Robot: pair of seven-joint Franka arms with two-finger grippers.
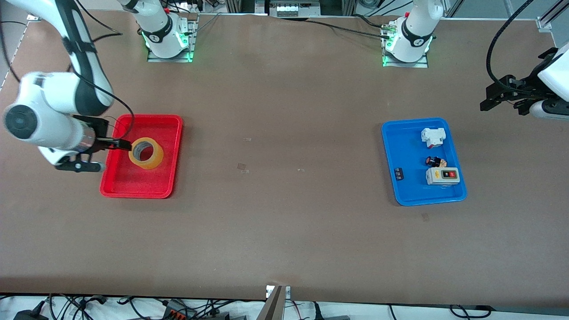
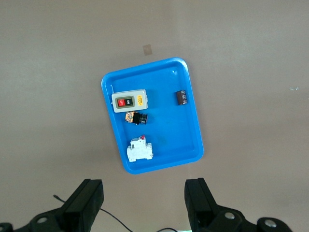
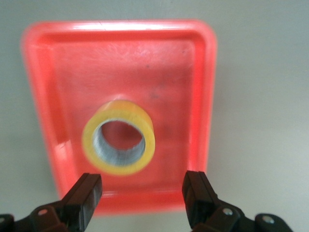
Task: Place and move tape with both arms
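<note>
— Where's the tape (image 1: 146, 153) right now?

— Lying flat in the red tray (image 1: 171, 146) at the right arm's end of the table, hole facing up. The right gripper (image 1: 113, 152) is over that tray's edge, just beside the roll, and from the front I see one finger reaching up to the roll's rim.

— Is it gripping it?

— No. The right wrist view settles that: the fingers (image 3: 85, 195) stand wide apart, and the tape (image 3: 119, 143) sits free on the red tray (image 3: 203, 96) with nothing pinching it.

— And the other arm?

— It waits. The left gripper (image 1: 498, 95) hangs over bare table past the blue tray (image 1: 391, 146), toward the left arm's end. Its wrist camera shows both fingers (image 2: 84, 203) spread wide, empty, with the whole blue tray (image 2: 193, 140) laid out below.

— Count things for me.

— One roll of tape, two trays. In the blue one, four bits: a white breaker (image 1: 433, 136), a small black and red button (image 1: 434, 161), a grey switch box (image 1: 442, 176), and a little dark block (image 1: 399, 173) apart from the rest. The left wrist view shows that block's ribbed face more clearly than the front does.
</note>
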